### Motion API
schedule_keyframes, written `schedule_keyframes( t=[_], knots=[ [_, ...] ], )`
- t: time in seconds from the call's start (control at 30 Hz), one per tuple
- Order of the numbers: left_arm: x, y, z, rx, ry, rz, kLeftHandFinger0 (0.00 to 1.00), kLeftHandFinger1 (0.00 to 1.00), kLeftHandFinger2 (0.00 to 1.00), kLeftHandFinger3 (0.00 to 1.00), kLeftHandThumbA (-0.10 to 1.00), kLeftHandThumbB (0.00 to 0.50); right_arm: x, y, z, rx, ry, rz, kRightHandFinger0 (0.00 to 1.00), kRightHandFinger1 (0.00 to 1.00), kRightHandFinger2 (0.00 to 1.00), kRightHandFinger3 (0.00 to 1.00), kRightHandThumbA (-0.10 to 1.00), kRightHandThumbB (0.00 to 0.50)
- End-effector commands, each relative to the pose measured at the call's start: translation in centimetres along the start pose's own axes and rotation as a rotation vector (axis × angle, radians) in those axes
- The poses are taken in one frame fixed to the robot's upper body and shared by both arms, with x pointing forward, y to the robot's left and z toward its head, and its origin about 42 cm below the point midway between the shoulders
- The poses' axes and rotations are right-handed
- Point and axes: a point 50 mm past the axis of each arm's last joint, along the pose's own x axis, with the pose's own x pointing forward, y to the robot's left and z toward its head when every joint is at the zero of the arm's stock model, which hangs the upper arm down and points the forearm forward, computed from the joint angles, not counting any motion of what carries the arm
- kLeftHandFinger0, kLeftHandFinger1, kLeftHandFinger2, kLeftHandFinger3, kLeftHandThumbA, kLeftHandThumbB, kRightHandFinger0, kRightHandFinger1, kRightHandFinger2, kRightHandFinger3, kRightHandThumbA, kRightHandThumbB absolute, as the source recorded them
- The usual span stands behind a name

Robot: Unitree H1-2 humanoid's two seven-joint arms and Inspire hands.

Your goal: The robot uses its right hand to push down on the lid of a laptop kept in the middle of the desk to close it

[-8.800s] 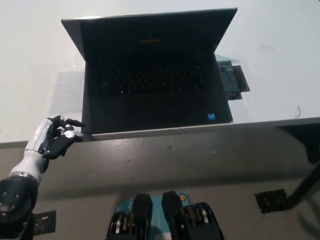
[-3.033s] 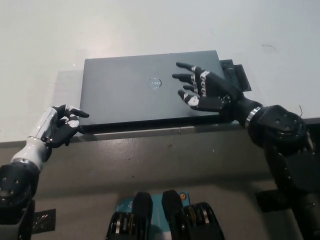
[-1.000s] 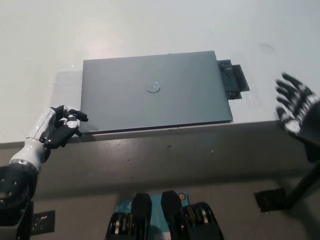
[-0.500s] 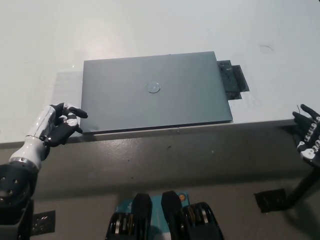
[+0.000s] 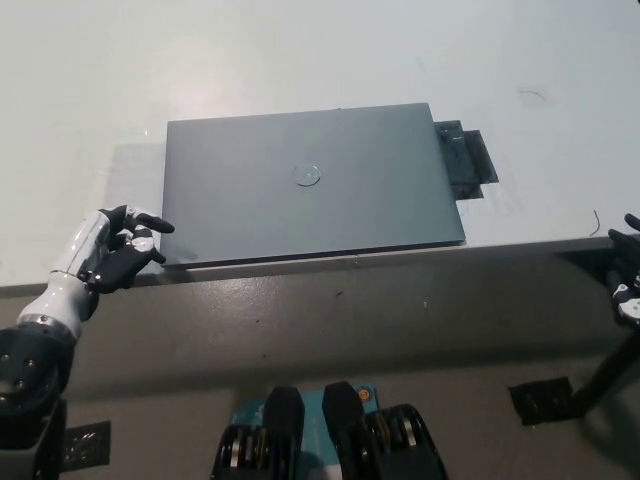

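Note:
The grey laptop [image 5: 305,185] lies flat on the white desk [image 5: 300,60] with its lid shut, a round logo at its centre. My white left hand [image 5: 115,250] rests at the desk's front edge, touching the laptop's front left corner, fingers curled with nothing held. Only part of my black right hand [image 5: 628,275] shows at the picture's right edge, at the desk's front edge and well away from the laptop.
A small black patch [image 5: 465,163] sits on the desk against the laptop's right side. The desk's front edge [image 5: 400,262] runs across the middle, with grey floor below. A black bracket [image 5: 545,400] lies on the floor at lower right.
The lid, open at first, now lies shut. In the last second my right hand shifted a little further right at the picture's edge. The left hand stayed put.

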Motion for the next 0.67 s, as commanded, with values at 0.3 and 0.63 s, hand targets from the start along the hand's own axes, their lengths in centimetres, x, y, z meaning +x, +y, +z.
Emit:
schedule_keyframes(
  t=[0.3,0.63],
  knots=[
    [0.5,1.3,1.8,0.038,-0.067,0.017,0.17,0.38,0.53,0.51,0.03,0.177,1.1,-0.5,2.4,-0.078,-0.077,0.007,1.0,1.0,0.9,1.0,0.39,0.328],
    [0.4,1.3,1.7,0.027,-0.073,0.022,0.19,0.39,0.55,0.53,0.01,0.174,1.3,-0.6,2.9,-0.093,-0.079,0.015,1.0,1.0,0.93,1.0,0.41,0.339]
  ],
)
